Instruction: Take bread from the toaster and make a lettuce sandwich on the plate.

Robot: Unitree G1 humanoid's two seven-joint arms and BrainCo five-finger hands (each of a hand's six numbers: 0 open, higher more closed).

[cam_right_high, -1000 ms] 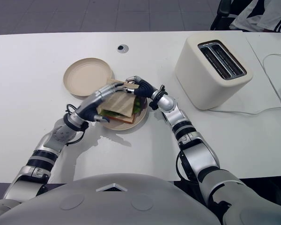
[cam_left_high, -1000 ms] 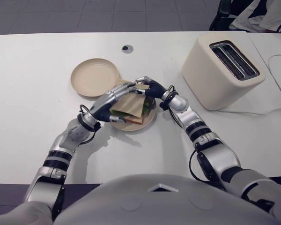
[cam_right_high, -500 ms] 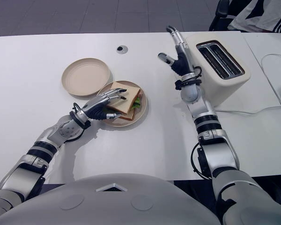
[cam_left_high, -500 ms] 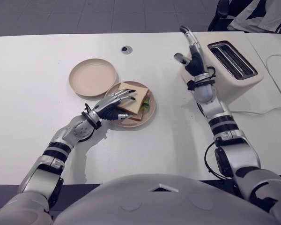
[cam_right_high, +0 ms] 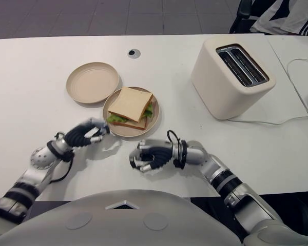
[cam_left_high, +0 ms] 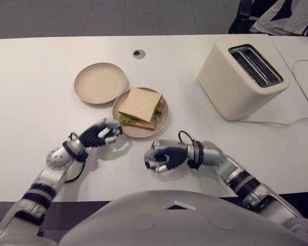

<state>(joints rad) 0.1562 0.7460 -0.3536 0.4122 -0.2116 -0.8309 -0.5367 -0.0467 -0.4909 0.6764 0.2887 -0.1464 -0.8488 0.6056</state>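
Table (cam_left_high: 36, 72): a wide, flat white top is seen.
Toaster (cam_left_high: 236, 87): it is set on the far right part of the table, with its slots turned up.
Empty plate (cam_left_high: 100, 83): it is laid left of the middle, right beside the full plate.
Full plate (cam_left_high: 166, 119): it is laid near the middle, and a sandwich (cam_left_high: 139, 105) is held on it.
Round dark spot (cam_left_high: 139, 53): it is seen far back, past both plates.
Cord (cam_left_high: 282, 124): a thin white one is laid by the toaster, toward the right edge.

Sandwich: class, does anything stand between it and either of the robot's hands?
Nothing visible does. The sandwich lies on its plate; the left hand is curled beside the plate's near rim, the right hand curled over the table nearer the robot.
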